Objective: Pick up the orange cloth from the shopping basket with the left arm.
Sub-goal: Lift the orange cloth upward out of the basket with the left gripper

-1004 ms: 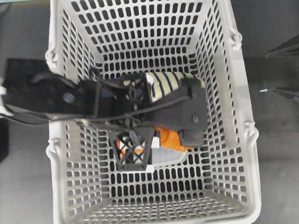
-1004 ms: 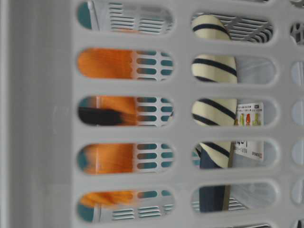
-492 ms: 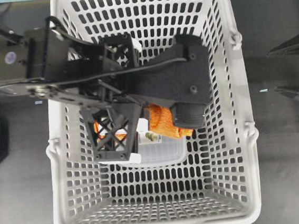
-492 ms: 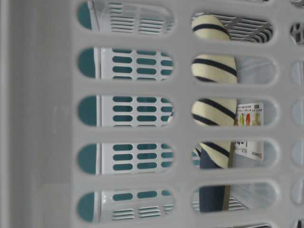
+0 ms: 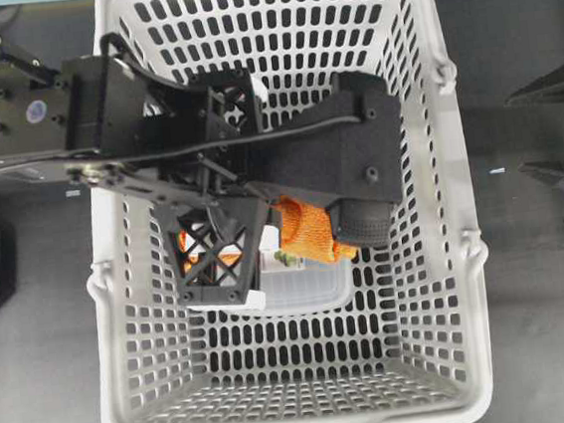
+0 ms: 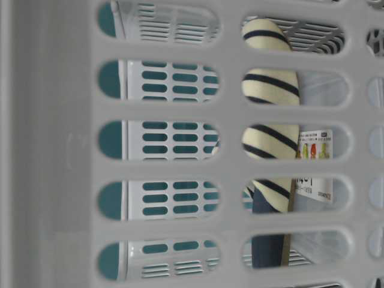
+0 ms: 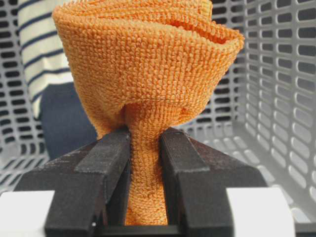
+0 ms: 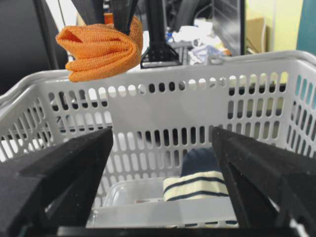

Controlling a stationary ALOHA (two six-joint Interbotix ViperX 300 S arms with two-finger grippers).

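Left hand point(image 7: 144, 163) clenched on orange cloth point(image 7: 148, 64), held above basket point(image 8: 197, 74) rim. Right hand point(image 8: 163, 177) spread wide, holding nothing.

Above the shopping basket point(image 5: 465, 244) rim the left arm point(image 5: 157, 154) blocks the far half, while inside, a striped cloth roll point(image 8: 197, 185) and clear container point(image 5: 309, 289) crowd the floor's middle.
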